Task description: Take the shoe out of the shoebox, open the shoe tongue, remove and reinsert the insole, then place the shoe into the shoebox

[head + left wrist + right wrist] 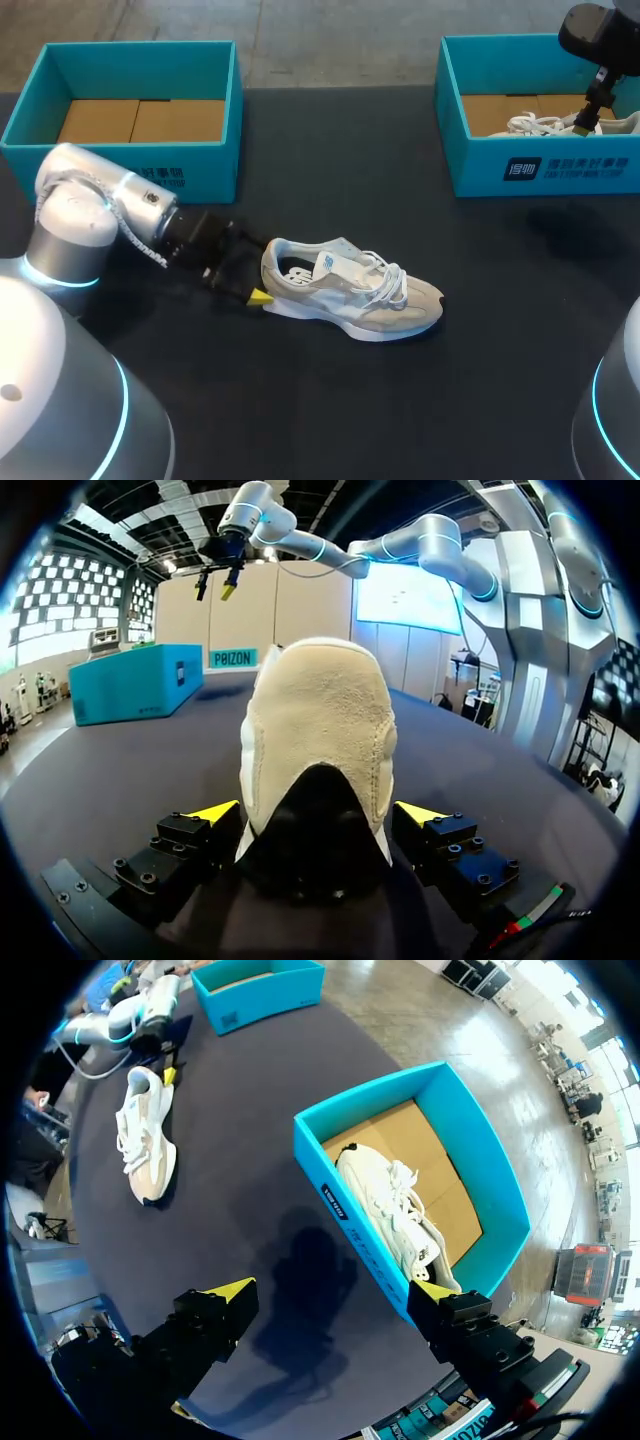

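1. Shoe (350,290): beige and white trainer with white laces; lies out of the boxes on the dark table (330,400), near the middle; sits on its sole, toe pointing right in the head view, heel toward the left arm (110,205).
2. Left gripper (317,810): low at table level, right at the shoe's heel; fingers stand wide apart with the heel between them; both yellow tips sit just clear of the heel's sides, so it does not pinch the heel yet; the left wrist view looks along the shoe from heel to toe.
3. Left box (215,160): teal, lid off, at the table's far left behind the left arm; only a brown cardboard floor shows inside.
4. Right box (560,165): teal, lid off, at the far right, well apart from the shoe on the table; holds a second shoe (395,1210), white with laces, lying along the cardboard floor.
5. Right arm (600,35): comes in at the far right corner, above the right box.
6. Right gripper (328,1295): fingers spread wide, nothing between them; it hangs over the dark table just beside the right box's near wall; its shadow falls on the table below.
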Controlling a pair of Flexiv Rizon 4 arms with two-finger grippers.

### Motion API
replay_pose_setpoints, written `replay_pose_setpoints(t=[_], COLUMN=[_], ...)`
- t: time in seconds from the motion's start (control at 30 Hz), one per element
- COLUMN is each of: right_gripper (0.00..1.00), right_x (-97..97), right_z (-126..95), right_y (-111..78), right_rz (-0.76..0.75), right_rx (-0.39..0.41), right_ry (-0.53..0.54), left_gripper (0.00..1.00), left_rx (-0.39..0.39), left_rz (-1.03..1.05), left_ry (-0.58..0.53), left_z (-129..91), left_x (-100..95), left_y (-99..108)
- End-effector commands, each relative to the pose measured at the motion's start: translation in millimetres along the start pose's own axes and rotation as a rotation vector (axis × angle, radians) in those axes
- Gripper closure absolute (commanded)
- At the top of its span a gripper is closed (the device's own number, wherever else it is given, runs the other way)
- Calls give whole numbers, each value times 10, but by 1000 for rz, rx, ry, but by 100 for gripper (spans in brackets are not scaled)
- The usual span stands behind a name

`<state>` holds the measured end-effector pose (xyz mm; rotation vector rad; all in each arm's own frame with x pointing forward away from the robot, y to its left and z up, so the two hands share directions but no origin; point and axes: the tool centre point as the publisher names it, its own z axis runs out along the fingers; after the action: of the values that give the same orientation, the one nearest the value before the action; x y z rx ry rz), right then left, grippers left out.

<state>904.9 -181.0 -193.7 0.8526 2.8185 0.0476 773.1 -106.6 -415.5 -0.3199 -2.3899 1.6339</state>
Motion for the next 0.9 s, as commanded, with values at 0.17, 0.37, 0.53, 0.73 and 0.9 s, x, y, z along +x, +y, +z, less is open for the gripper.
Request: replay_pose_setpoints(t=[0.17,0.37,0.53,0.73,0.9], right_gripper=[0,0,0,0,0], right_x=[-5,-5,-5,-5,-5], right_z=[1,1,1,1,1], right_y=[-1,-1,-1,-1,-1], right_rz=[0,0,0,0,0], right_rx=[0,0,0,0,0], right_ry=[1,1,1,1,1], left_gripper=[0,0,0,48,100], left_rx=[4,8,7,14,20], left_rz=[11,19,16,15,15], left_ry=[17,28,34,43,42], left_z=[92,146,176,198,201], left_x=[-30,-40,-17,15,48], left_y=[-36,-73,-65,-81,-89])
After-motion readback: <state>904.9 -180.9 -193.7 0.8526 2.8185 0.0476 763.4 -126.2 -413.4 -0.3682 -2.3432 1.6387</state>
